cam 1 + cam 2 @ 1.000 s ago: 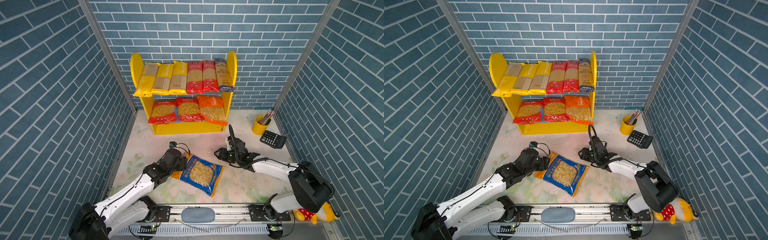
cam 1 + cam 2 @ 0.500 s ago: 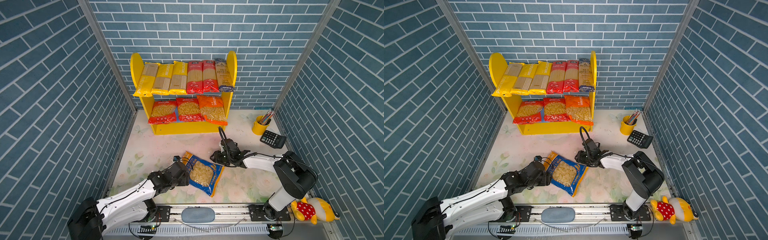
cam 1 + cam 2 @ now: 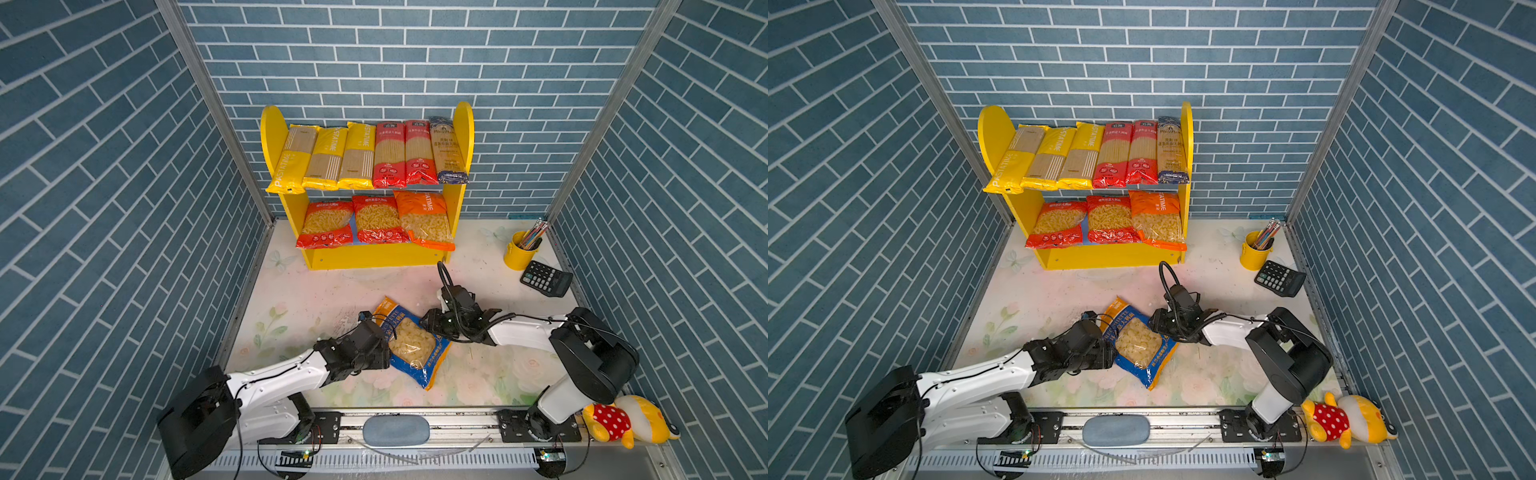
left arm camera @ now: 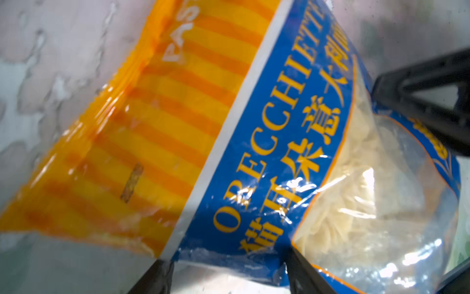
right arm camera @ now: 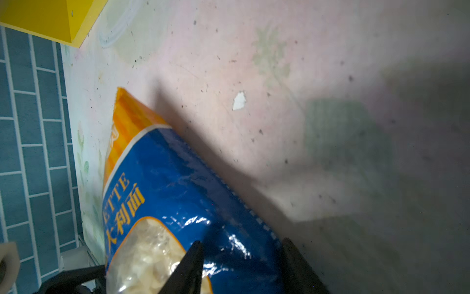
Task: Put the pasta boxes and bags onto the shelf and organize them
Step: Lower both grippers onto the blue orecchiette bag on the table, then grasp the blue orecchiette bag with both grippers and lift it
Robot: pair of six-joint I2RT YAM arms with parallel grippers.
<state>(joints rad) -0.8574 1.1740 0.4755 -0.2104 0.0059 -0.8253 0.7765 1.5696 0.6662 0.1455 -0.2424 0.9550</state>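
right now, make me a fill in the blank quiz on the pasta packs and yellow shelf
The yellow two-tier shelf holds ___ long plastic spaghetti packs on its upper board.
Its lower board holds two red short-pasta bags and one ___ short-pasta bag.
The clear-windowed pasta bag on the floral table, between the left gripper and right gripper, is ___.
Missing: six; orange; blue.

A loose pasta bag (image 3: 415,343) lies on the table (image 3: 316,291) before the shelf (image 3: 374,261). My left gripper (image 3: 388,353) is at its left edge and my right gripper (image 3: 430,325) at its right, each seemingly straddling it. On the shelf, long packs (image 3: 365,156) lie above shorter bags (image 3: 376,220).
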